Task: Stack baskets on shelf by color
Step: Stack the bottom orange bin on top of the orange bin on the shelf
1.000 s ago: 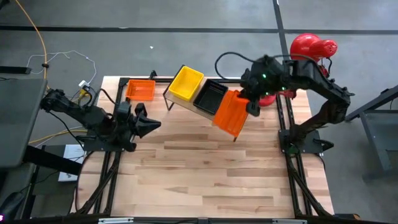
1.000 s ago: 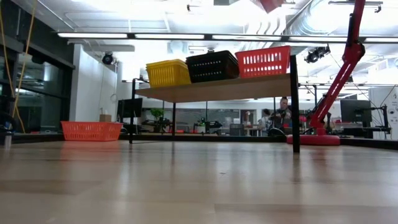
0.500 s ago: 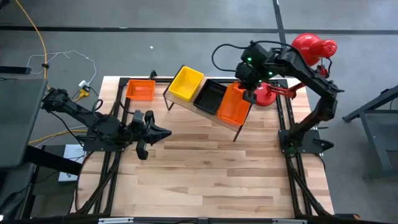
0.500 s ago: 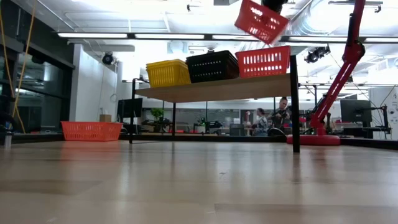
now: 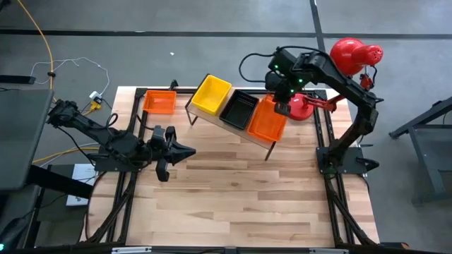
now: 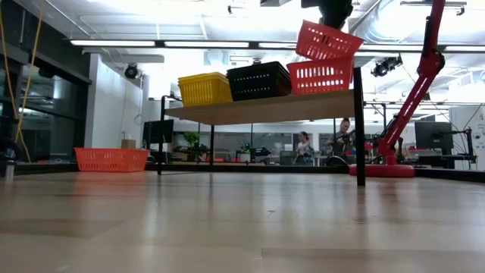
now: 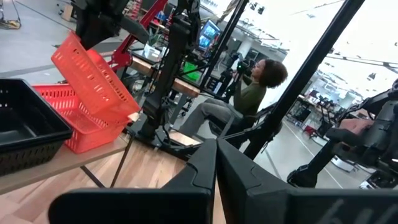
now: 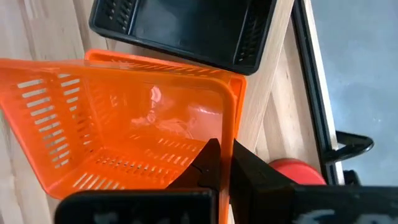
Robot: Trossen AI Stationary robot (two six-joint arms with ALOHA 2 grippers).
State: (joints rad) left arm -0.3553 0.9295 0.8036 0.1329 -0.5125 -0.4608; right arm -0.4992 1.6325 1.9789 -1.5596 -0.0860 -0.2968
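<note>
Above the shelf point(image 6: 261, 108) | right jaws point(image 8: 221, 163) clamp tilted orange basket point(image 6: 327, 41) | left jaws point(image 5: 185, 149) closed, empty | plank table point(image 5: 240, 190)

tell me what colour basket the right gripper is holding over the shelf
Orange-red basket, held tilted by the right gripper; clearest in the low view.

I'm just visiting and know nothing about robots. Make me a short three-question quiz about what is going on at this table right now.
1. True or false: the tilted orange-red plastic basket held by the right gripper already sits level inside the orange-red basket on the wooden shelf.
2. Which colour of basket stands in the middle of the light wooden shelf? A yellow, B black, C orange-red.
3. Fill in: one more orange-red basket lies on the plank table, nearer the ____ arm.

Key: 1 false; 2 B; 3 left.
</note>
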